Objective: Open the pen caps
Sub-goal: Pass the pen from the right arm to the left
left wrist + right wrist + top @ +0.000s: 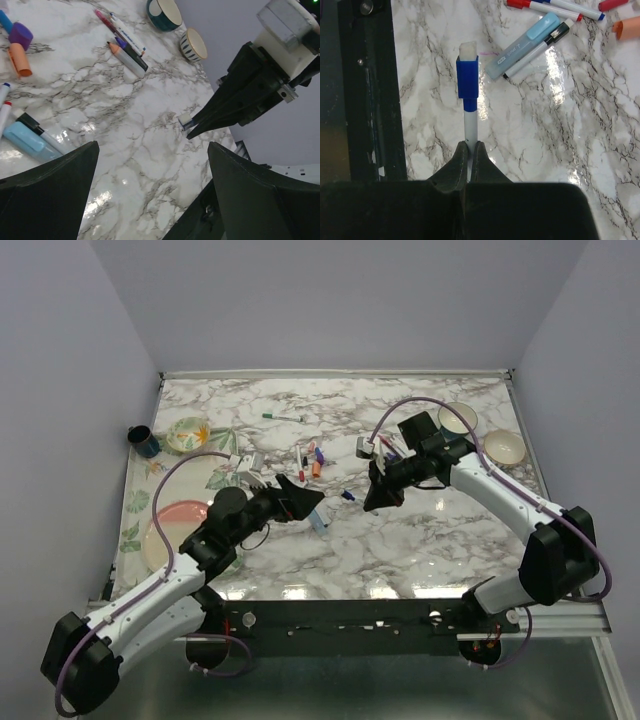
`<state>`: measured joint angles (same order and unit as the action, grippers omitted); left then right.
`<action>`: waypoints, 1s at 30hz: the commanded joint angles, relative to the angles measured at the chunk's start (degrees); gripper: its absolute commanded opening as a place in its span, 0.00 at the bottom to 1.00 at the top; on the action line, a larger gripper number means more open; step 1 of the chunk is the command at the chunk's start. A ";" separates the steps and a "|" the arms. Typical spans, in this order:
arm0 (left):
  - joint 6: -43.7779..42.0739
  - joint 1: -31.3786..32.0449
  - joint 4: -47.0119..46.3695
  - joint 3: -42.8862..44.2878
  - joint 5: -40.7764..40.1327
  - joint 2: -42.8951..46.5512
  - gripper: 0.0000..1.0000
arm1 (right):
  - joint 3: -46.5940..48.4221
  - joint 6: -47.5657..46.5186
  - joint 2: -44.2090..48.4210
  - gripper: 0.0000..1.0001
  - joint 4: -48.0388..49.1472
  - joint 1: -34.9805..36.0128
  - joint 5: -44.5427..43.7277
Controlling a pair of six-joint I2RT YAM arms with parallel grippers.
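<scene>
The right gripper is clamping a white pen by its bare end. Its fingers are pressing together on the barrel, and only the right wrist view shows this squarely. There the blue cap is sitting on the pen's far end and pointing away from the fingers, above the marble table. A pale highlighter is lying flat just beyond the cap.

The left gripper is standing wide open, with its two dark fingers framing the bottom corners of its own view. Between them and farther off, that camera is catching the right gripper from the front, with the capped tip poking out toward the lens. It is also picking up a purple cap and an orange cap lying loose side by side at the upper left. A bundle of pens and two bowls are showing farther back. The right wrist camera is showing none of those except an orange edge at its frame border.

From above, the two grippers are facing each other near the table's middle. The left gripper's tips are stopping short of the small blue spot that is the cap, so they are not touching it. The overhead view is too coarse to show the right gripper's grip, and the loose caps are appearing only as coloured flecks behind the grippers.
</scene>
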<state>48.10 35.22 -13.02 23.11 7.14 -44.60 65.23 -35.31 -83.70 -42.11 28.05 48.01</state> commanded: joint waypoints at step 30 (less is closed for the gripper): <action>11.58 15.23 -10.54 5.89 -23.92 -14.90 0.99 | 0.60 1.21 -2.87 0.01 -0.96 -0.19 1.12</action>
<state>59.66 49.87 -21.41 27.03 -13.74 -58.22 65.23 -34.50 -85.56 -42.52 28.05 48.97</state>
